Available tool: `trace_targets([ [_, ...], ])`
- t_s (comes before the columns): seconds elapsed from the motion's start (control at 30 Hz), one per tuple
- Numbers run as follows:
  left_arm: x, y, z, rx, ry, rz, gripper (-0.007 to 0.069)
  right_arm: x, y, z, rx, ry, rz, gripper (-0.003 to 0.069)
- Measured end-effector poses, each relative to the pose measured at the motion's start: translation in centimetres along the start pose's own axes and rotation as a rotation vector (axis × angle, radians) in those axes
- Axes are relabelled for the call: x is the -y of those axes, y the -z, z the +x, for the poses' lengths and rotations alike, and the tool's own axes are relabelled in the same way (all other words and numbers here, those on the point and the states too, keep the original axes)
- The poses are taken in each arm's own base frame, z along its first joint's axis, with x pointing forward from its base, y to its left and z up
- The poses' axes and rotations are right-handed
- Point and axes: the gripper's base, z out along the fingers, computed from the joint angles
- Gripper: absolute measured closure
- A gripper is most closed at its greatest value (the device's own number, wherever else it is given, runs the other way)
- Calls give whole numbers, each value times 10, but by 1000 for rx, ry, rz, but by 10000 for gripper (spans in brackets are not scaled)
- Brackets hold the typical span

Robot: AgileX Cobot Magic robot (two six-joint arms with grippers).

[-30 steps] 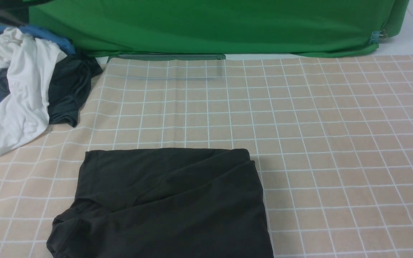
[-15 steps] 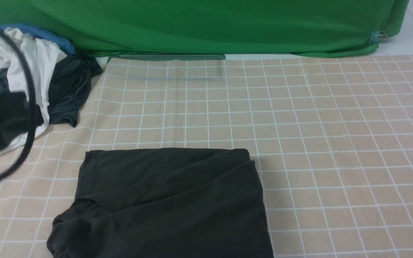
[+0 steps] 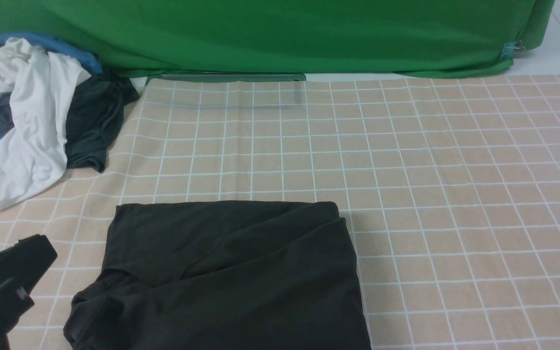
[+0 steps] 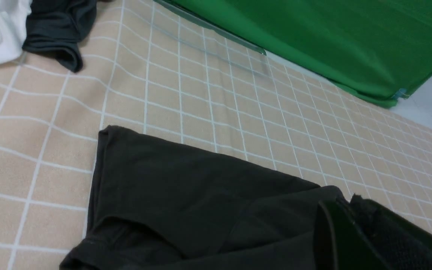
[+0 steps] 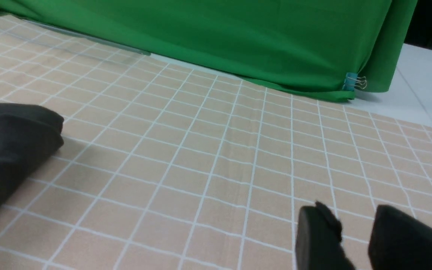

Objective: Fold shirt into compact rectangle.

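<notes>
On the far left of the tabletop (image 3: 455, 194) I see the heap of spare clothes (image 3: 32, 112), white, blue and dark, well apart from my work. Nearer me, the left end effector (image 3: 15, 277) hangs well above the table at the left edge of the front view, just beside the shirt (image 3: 226, 272); its fingers (image 4: 336, 232) are pressed together and pinch nothing. The shirt lies near the front edge, left of centre, already a rough rectangle with clean far and right edges, but its near left corner (image 3: 95, 306) bulges out in a rumpled lump.

I judge the step in hand to be tidying that corner. To do it well I would bring the left end effector low, come in from the side, tuck the lump under or over the main panel, and press flat without dragging the stack.

Further right, the checked cloth is bare. The right end effector (image 5: 354, 232) shows only in its own wrist view, spread a little, holding nothing, well apart from the shirt's right edge
</notes>
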Motion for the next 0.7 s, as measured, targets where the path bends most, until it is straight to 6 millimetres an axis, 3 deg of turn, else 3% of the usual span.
trace_targets([
  [0.37,6,12,-23,298,-27,59,608,0,0,0,-1,7,0,421],
  [0.57,4,13,-24,311,-122,22,608,0,0,0,-1,7,0,421],
  [0.7,1,13,-24,310,-278,-38,608,0,0,0,-1,7,0,421],
])
